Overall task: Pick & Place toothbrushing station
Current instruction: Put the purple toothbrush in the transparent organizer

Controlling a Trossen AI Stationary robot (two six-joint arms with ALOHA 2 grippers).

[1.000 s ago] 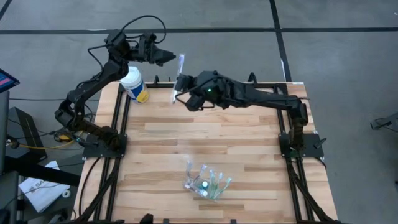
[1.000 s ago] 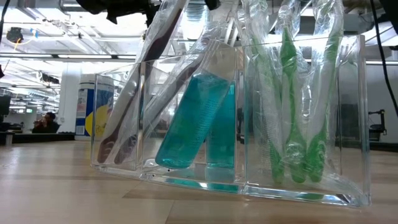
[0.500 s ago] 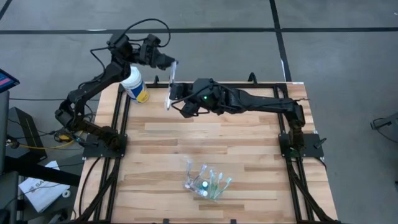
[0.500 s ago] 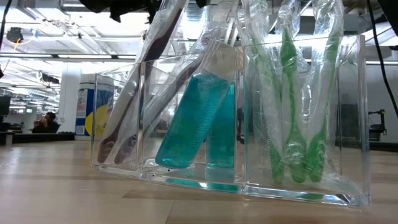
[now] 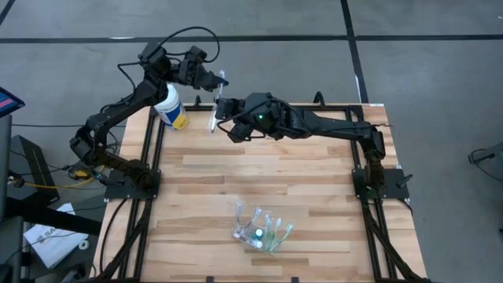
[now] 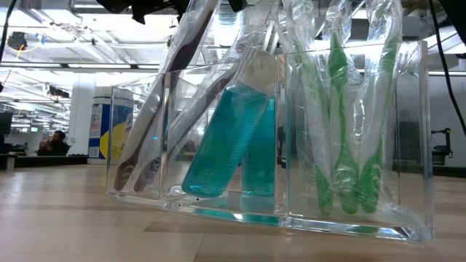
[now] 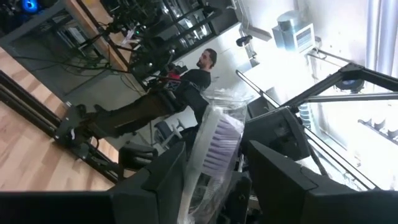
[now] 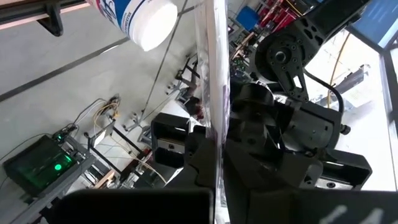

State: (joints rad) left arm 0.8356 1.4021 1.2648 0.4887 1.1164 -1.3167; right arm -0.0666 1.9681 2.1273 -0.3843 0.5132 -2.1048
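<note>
The toothbrushing station (image 5: pixel 259 228), a clear plastic holder with green toothbrushes (image 6: pixel 342 145) and teal tubes (image 6: pixel 222 142), stands on its base on the near middle of the table. High over the table's far left, my right gripper (image 5: pixel 222 119) is shut on a wrapped white toothbrush (image 5: pixel 218 98) with purple bristles (image 7: pixel 217 143). My left gripper (image 5: pixel 214 80) is open at the brush's head end. Its two fingers (image 7: pixel 155 180) stand on either side of the head without touching it. My right gripper pinches the wrapped toothbrush near the middle of its length between its two fingers. The fingers come from the table's right and lie across the brush. The brush is lifted clear of the table, its head end pointing toward the far edge and the left gripper.
A white-capped canister with a yellow label (image 5: pixel 169 106) stands at the table's far left corner, just beside and below both grippers. Black frame rails (image 5: pixel 149 149) run along the table's sides. A person (image 7: pixel 202 74) sits in the room beyond the table.
My left gripper has swung toward the table's near side, up to the toothbrush's head end, so that its open fingers now stand on either side of the head. My right gripper has kept hold of the brush, which stays clear of the table.
</note>
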